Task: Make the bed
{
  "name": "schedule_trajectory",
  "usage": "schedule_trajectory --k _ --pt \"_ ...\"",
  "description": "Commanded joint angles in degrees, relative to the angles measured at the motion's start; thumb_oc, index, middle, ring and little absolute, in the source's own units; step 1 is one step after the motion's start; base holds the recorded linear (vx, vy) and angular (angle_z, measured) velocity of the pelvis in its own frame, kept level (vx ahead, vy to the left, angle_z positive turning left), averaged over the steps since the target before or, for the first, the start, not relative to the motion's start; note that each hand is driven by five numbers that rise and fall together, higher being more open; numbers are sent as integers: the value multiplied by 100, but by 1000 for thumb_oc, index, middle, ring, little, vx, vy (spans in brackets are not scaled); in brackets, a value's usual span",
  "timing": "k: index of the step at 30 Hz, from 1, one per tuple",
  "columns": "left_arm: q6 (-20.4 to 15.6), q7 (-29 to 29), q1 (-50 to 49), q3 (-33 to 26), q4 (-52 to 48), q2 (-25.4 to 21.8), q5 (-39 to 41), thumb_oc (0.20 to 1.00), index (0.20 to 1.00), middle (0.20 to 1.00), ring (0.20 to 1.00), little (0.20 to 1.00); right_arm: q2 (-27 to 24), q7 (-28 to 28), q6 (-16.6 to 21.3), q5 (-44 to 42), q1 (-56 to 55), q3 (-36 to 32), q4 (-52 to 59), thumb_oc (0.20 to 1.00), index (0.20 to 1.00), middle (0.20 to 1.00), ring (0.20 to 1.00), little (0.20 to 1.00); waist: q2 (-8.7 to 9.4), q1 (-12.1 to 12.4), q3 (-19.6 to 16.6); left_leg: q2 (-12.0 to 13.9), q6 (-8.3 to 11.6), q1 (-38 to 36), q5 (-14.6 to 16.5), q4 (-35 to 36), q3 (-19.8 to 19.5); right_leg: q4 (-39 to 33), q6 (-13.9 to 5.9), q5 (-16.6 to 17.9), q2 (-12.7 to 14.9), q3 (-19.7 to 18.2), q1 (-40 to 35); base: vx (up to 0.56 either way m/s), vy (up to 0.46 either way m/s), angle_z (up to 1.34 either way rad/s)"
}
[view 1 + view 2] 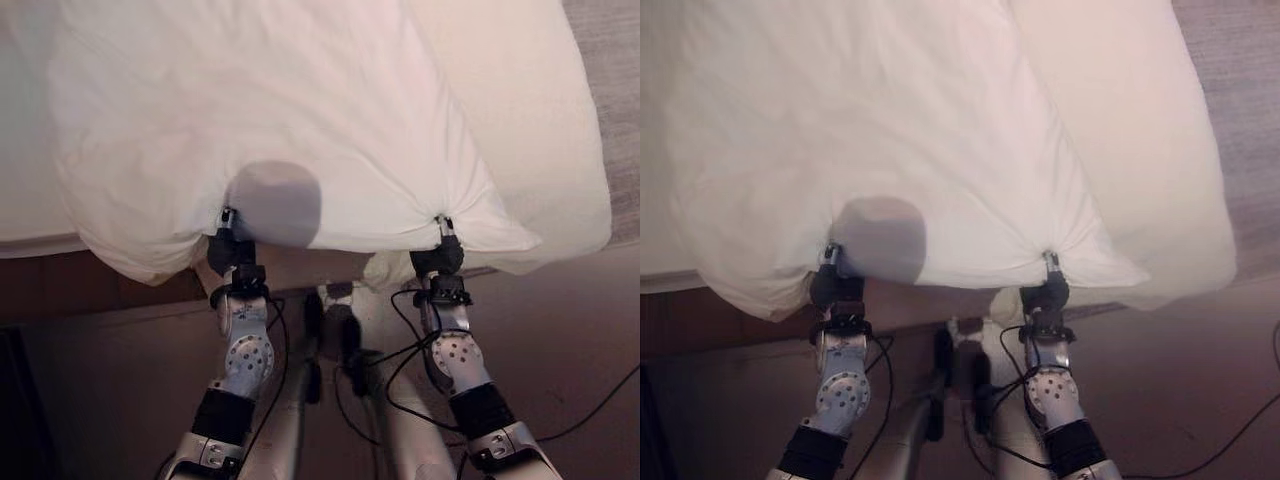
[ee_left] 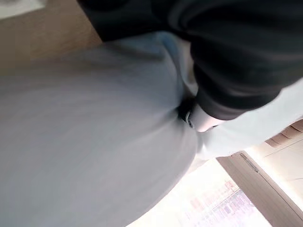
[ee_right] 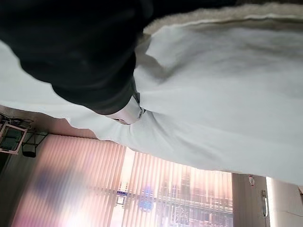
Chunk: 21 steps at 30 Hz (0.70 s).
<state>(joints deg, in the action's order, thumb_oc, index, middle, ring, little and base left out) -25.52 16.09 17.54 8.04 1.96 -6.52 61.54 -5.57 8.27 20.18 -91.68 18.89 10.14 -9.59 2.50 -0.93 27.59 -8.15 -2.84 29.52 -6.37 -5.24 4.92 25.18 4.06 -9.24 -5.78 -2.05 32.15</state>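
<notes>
Left eye view: the pillow is held over the bed, its near edge gathered into two puckers. The left robot hand pinches one pucker and the right robot hand pinches the other, well apart. Right eye view: the same grip; the pillow overlaps the bed's near edge and partly overhangs it. Left wrist view: fabric bunches where the fingers close on it. Right wrist view: fabric is likewise clamped at the hand. Step in hand, as judged: positioning the pillow. The next move calls for carrying it level to its place on the bed, then releasing both hands together.
</notes>
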Motion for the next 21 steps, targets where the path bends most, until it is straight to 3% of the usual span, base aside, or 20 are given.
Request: schedule_trajectory --k 1,2,3,4,7,8,9,12,13,15,16,17,18,19,20,21 --pt "-145 -141 76 -248 -244 -19 -251 200 200 200 200 200 -317 195 351 95 -424 -262 403 200 200 200 200 200 -206 -260 -465 230 162 -202 644 -431 -98 -1233 -754 1028 104 46 -358 -40 -61 -4" --pt "-159 -153 59 -250 -275 1 -244 200 200 200 200 200 -328 234 306 70 -445 -297 389 200 200 200 200 200 -240 -277 -444 235 195 -144 660 -604 -80 -1232 -734 1026 138 69 -391 -85 -134 7" --pt "-148 -180 55 -221 -323 68 -219 200 200 200 200 200 -409 221 272 31 -484 -364 321 200 200 200 200 200 -282 -324 -360 322 397 120 682 -1365 137 -1272 -675 994 271 181 -514 -122 -166 22" --pt "-165 -171 97 -219 -332 81 -245 200 200 200 200 200 -465 213 255 49 -457 -396 303 200 200 200 200 200 -299 -296 -282 316 534 278 636 -1721 11 -1219 -642 970 255 220 -543 -112 -136 33" --pt "-180 -121 135 -231 -323 106 -223 200 200 200 200 200 -442 130 285 65 -394 -370 273 200 200 200 200 200 -274 -293 -321 209 515 361 702 -1817 -268 -1191 -634 1007 259 175 -486 -59 -39 79" --pt "-173 -108 115 -283 -325 104 -244 200 200 200 200 200 -452 115 274 68 -354 -371 181 200 200 200 200 200 -261 -328 -402 337 364 255 891 -1623 -309 -1176 -661 965 284 127 -469 1 -30 22" --pt "-183 -108 104 -305 -357 97 -258 200 200 200 200 200 -472 125 280 58 -340 -405 172 200 200 200 200 200 -208 -353 -402 566 351 231 892 -1585 -352 -1129 -664 923 350 85 -475 -12 -10 -13" --pt "-209 -32 59 -356 -531 -9 -403 200 200 200 200 200 -483 125 259 42 -355 -426 126 200 200 200 200 200 -23 -270 -455 1114 414 52 468 -1034 -1215 -960 -641 795 500 -40 -439 22 54 2" --pt "-207 -25 58 -355 -537 -11 -408 200 200 200 200 200 -480 126 259 42 -353 -427 126 200 200 200 200 200 -18 -278 -461 1110 419 51 426 -992 -1221 -966 -637 812 506 -35 -426 23 75 10" --pt "-255 69 31 -414 -597 -66 -446 200 200 200 200 200 -442 120 294 -42 -355 -370 111 200 200 200 200 200 16 -217 -424 1544 514 -235 67 -394 -1585 -645 -599 634 460 -98 -349 24 163 -15" --pt "-266 98 23 -447 -623 -77 -437 200 200 200 200 200 -432 97 310 -68 -367 -363 88 200 200 200 200 200 -18 -215 -430 1837 629 -333 -226 18 -1552 -504 -632 554 506 -110 -296 72 460 -30" --pt "-253 42 54 -389 -592 -79 -337 200 200 200 200 200 -450 92 325 -41 -434 -387 158 200 200 200 200 200 -189 -276 -504 2132 772 -691 -378 694 -925 -339 -758 442 660 37 -197 48 389 -17" --pt "-254 37 58 -390 -588 -79 -333 200 200 200 200 200 -452 91 326 -40 -434 -388 160 200 200 200 200 200 -192 -263 -508 2142 775 -697 -407 727 -913 -345 -756 461 649 28 -184 34 540 -2" --pt "-277 -34 218 -243 -406 -122 -250 200 200 200 200 200 -409 106 330 -17 -459 -343 196 200 200 200 200 200 -243 -250 -491 2103 883 -610 -266 520 -855 -436 -925 641 850 -1 -129 -20 267 9" --pt "-281 -40 228 -242 -395 -126 -244 200 200 200 200 200 -406 104 331 -16 -457 -346 199 200 200 200 200 200 -244 -258 -492 2091 876 -573 -241 466 -872 -454 -934 651 861 7 -133 -3 548 10" --pt "-242 -154 253 -199 -347 -190 -145 200 200 200 200 200 -392 161 294 -60 -537 -403 253 200 200 200 200 200 -262 -318 -484 1983 892 -411 -51 183 -616 -679 -1114 821 1187 93 -232 3 289 3"
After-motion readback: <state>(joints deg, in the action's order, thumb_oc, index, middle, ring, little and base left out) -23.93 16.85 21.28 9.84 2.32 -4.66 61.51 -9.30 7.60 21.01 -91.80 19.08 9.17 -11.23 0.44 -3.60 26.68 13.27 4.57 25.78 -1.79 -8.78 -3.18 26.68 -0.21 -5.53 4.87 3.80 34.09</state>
